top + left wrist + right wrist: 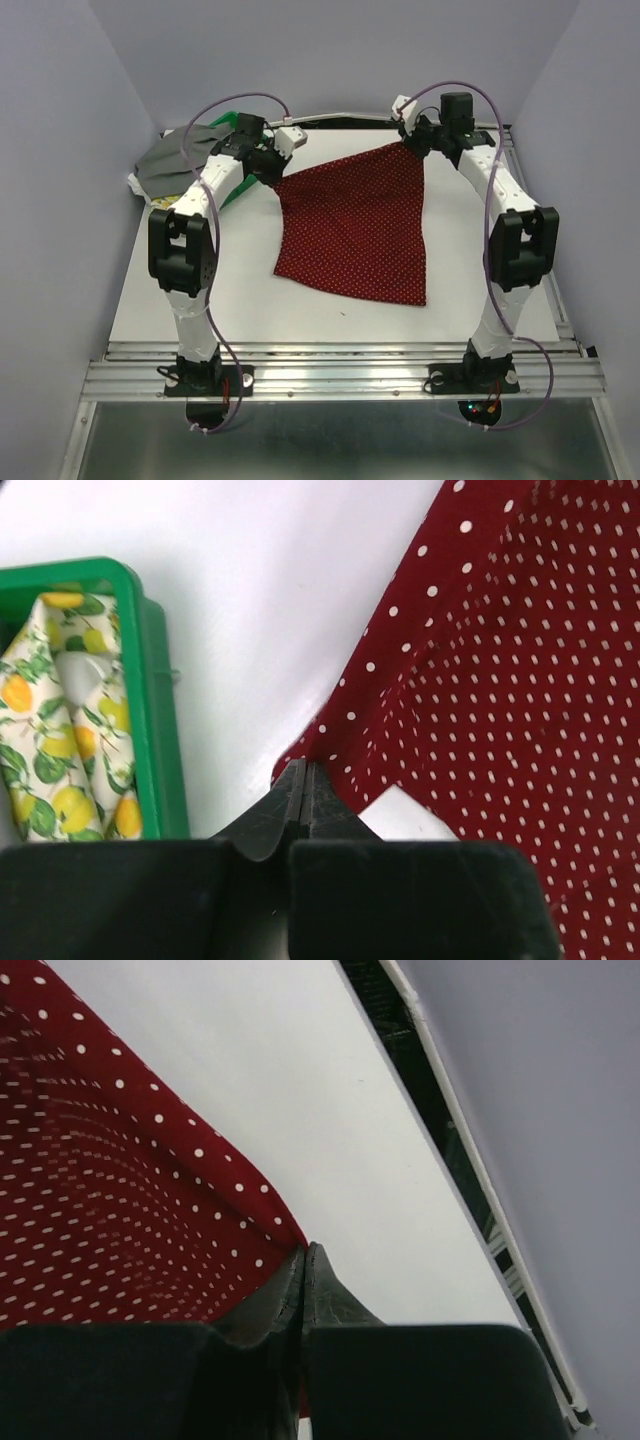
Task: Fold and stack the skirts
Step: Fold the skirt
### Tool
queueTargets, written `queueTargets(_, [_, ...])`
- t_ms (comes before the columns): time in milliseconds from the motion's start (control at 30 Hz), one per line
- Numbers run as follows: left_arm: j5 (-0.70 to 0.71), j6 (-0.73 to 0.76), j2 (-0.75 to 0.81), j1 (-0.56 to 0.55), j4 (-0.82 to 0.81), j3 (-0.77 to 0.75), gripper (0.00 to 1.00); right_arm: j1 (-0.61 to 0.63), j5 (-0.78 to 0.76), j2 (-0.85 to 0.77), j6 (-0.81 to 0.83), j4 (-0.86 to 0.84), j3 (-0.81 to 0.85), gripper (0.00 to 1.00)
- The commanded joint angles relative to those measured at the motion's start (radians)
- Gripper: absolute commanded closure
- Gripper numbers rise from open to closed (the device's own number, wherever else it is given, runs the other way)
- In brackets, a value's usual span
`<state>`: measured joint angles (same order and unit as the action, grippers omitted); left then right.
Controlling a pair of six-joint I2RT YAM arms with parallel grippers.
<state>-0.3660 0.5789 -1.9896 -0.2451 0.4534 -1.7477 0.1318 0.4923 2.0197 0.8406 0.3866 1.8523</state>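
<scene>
The white table [240, 300] fills most of the top view. Across its middle spreads the dark red skirt [360, 225] with tiny white dots, its far edge lifted at both corners between the two arms and its near hem resting on the table. At the far left corner the grey skirt [170, 160] lies crumpled in the green tray [160, 730], and inside the tray the lemon-print skirt [60, 740] is bunched against the wall. The left gripper [305, 780] has its jaws pressed together on the dark red skirt's far left corner, just beside the tray; the right gripper [303, 1260] is likewise pinched tight on the far right corner.
</scene>
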Motion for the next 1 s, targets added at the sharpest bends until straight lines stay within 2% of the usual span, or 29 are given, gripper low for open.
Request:
queueTargets(0, [-0.027, 0.090, 0.184, 0.007, 0.004, 0.135, 1.00, -0.008, 0.032, -0.148, 0.028, 0.080, -0.117, 0.99])
queueTargets(433, [-0.100, 0.248, 0.518, -0.034, 0.044, 0.589, 1.00, 0.037, 0.049, -0.562, 0.017, 0.215, -0.612, 0.99])
queueTargets(600, [-0.113, 0.272, 0.629, -0.106, 0.073, 0.730, 1.00, 0.048, 0.068, -0.671, 0.006, 0.253, -0.717, 0.99])
queueTargets(800, [-0.039, 0.288, 0.690, -0.216, 0.088, 0.852, 1.00, 0.058, 0.074, -0.776, 0.063, 0.316, -0.884, 0.99])
queueTargets(967, [0.038, 0.272, 0.635, -0.238, 0.018, 0.919, 1.00, 0.139, 0.057, -0.832, 0.060, 0.279, -1.031, 0.99])
